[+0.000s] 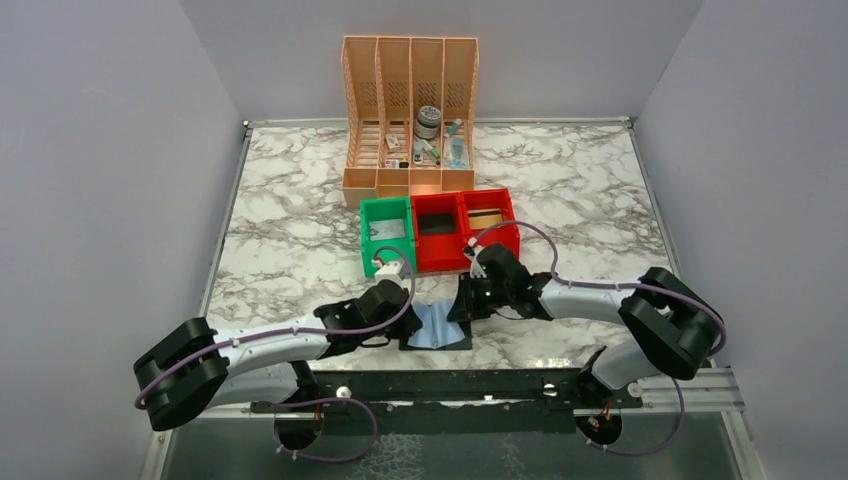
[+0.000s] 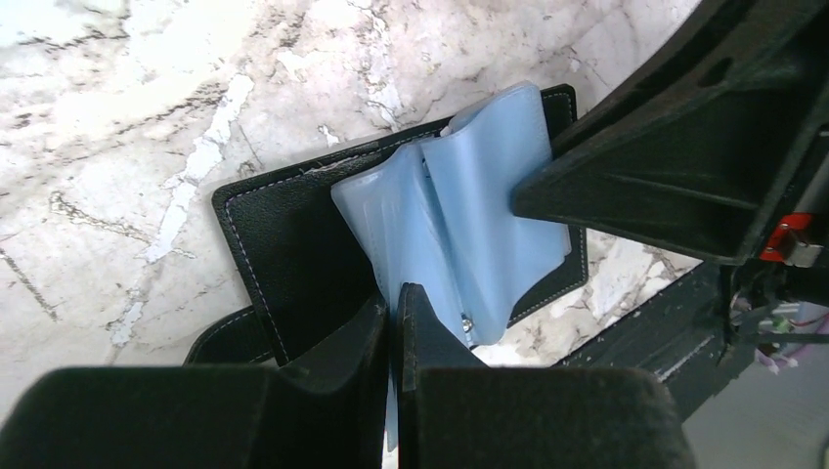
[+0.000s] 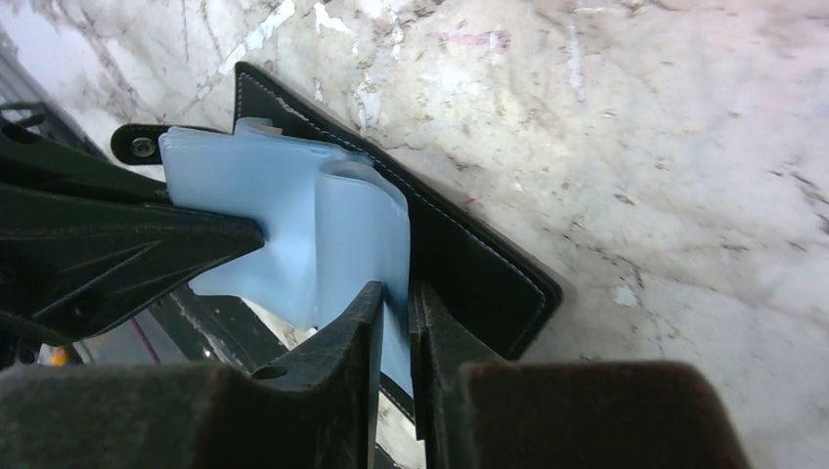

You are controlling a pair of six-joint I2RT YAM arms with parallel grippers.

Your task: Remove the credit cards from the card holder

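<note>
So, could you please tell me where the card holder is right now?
In the top view the card holder lies open near the front edge of the table, between the left gripper and the right gripper, just nearer than the green bin.

My desk [image 1: 300,200] was a white slab patterned like marble, veined in grey, with a thin metal trim [image 1: 560,121] round its rim. A plain pale grey left wall [image 1: 100,150], right wall [image 1: 760,130] and back wall [image 1: 550,50] closed it in. The light was even and the shadows soft. A dark rail [image 1: 450,385] ran along the near edge, with a dull grey surface [image 1: 480,455] below it.
</note>
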